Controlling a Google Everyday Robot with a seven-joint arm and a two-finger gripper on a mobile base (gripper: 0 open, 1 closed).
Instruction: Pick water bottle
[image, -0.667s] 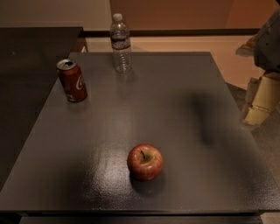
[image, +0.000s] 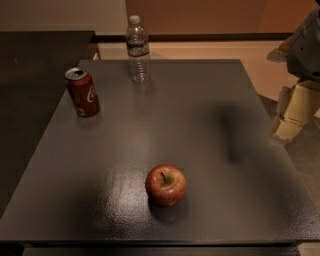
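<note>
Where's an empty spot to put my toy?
Most room: the table right of the apple, toward the gripper beside its right edge. Also in front of the Coca-Cola can. Tightest between that can and the water bottle.

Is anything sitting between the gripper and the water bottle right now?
Nothing visible. The gripper hangs just right of the dark table; the clear ribbed plastic water bottle stands at its far edge, with only bare surface between them.

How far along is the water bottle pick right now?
Nothing looks done yet: the water bottle stands upright, untouched, at the far edge of the table. In hand: the gripper hangs beyond the table's right side, well apart from the bottle. Left: reach across, grasp it and lift.
</note>
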